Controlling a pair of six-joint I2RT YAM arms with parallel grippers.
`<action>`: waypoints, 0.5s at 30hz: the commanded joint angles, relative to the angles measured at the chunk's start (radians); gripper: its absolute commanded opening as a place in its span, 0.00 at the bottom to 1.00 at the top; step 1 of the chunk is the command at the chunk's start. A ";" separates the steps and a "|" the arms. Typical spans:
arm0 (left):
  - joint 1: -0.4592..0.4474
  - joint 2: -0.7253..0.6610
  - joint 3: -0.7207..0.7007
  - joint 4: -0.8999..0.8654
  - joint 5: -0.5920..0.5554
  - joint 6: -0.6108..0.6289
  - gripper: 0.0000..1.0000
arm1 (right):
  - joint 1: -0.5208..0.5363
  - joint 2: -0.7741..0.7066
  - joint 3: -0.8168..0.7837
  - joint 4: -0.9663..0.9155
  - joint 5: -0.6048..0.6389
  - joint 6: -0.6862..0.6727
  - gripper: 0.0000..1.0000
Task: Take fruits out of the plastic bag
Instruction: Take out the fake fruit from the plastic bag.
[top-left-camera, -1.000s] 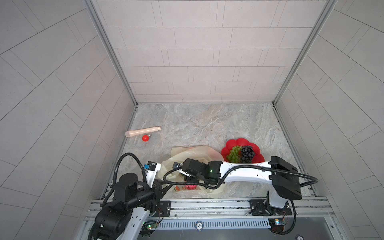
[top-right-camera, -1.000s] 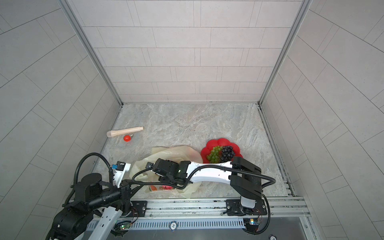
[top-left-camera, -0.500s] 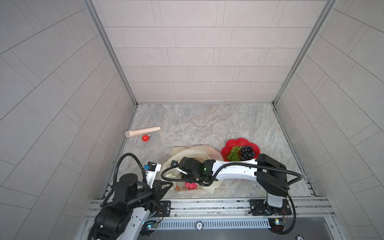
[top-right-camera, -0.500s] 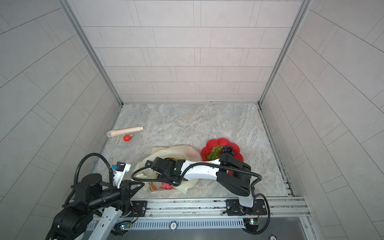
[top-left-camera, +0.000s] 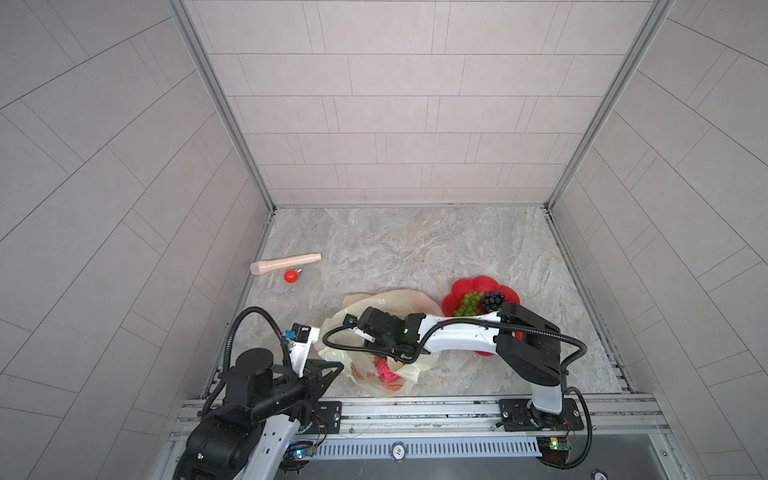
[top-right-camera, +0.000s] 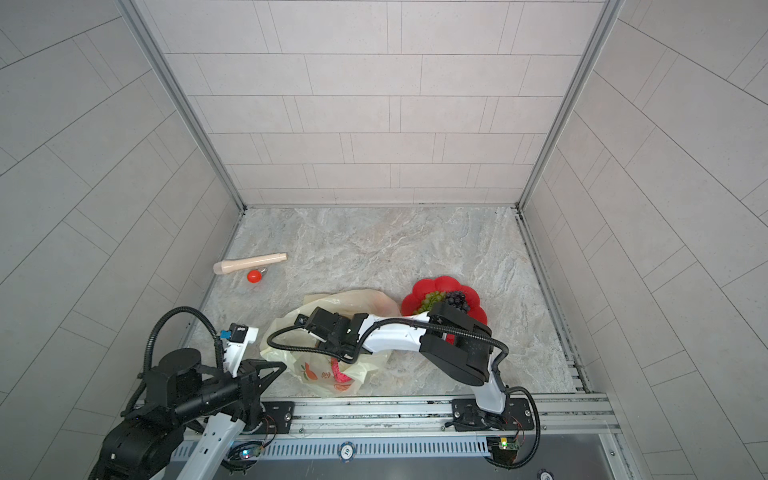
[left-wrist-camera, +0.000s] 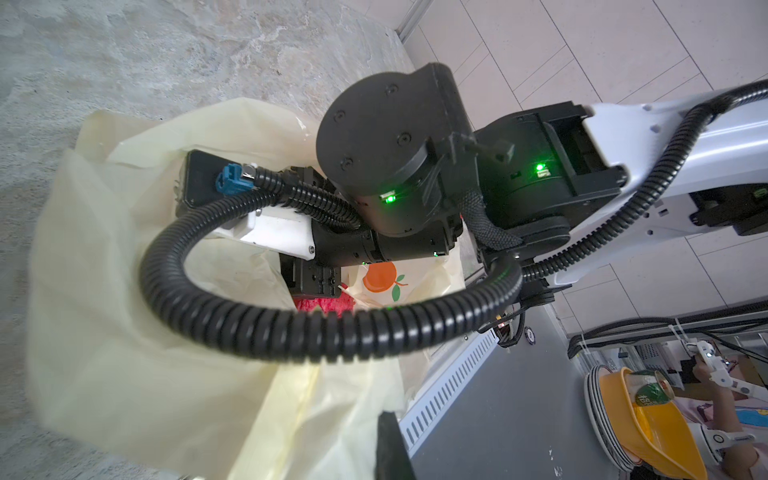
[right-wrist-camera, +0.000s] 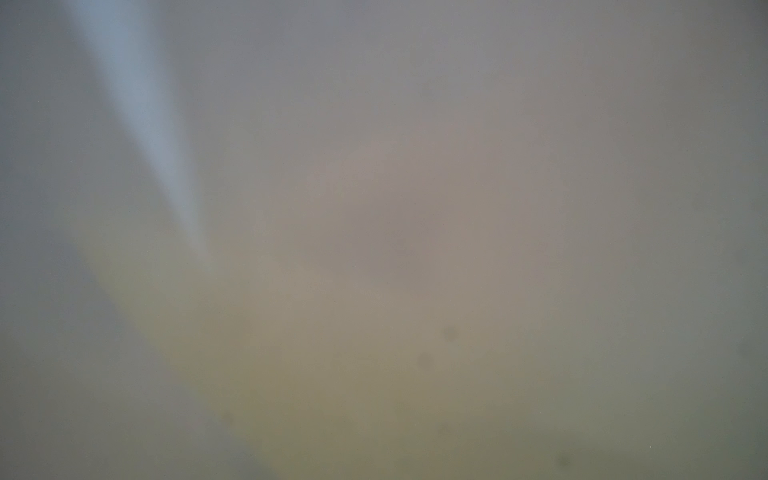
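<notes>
**In the bag's (top-left-camera: 390, 301) mouth: right gripper (left-wrist-camera: 316, 286) over pink fruit (left-wrist-camera: 320, 305)**

The right gripper sits just above the pink fruit, and its spread cannot be told. The left gripper (top-left-camera: 336, 367) pinches the bag's rim. The left wrist view shows this closeness; the right wrist view is blur.

Pale-yellow plastic bag (top-left-camera: 399, 301) lies crumpled, pink wrinkly fruit (top-left-camera: 386, 371) inside.

Left arm (top-left-camera: 266, 386) is crouching low and folded, forearm reaching inward, left gripper (top-left-camera: 337, 368) pinching tight together. Right arm (top-left-camera: 457, 336) is stretching flat across toward it, wrist tipping downward, right gripper (left-wrist-camera: 315, 286) mostly tucked beneath the wrist, so the jaw spread is impossible to call.
</notes>
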 joint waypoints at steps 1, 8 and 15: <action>0.004 0.022 0.038 -0.018 -0.077 0.035 0.02 | 0.000 -0.084 -0.005 -0.012 -0.035 0.018 0.52; 0.003 0.106 0.037 -0.025 -0.129 0.038 0.02 | -0.001 -0.187 -0.029 -0.019 -0.078 0.030 0.50; 0.003 0.179 0.060 0.035 -0.147 0.023 0.02 | -0.001 -0.309 -0.053 -0.017 -0.201 0.033 0.50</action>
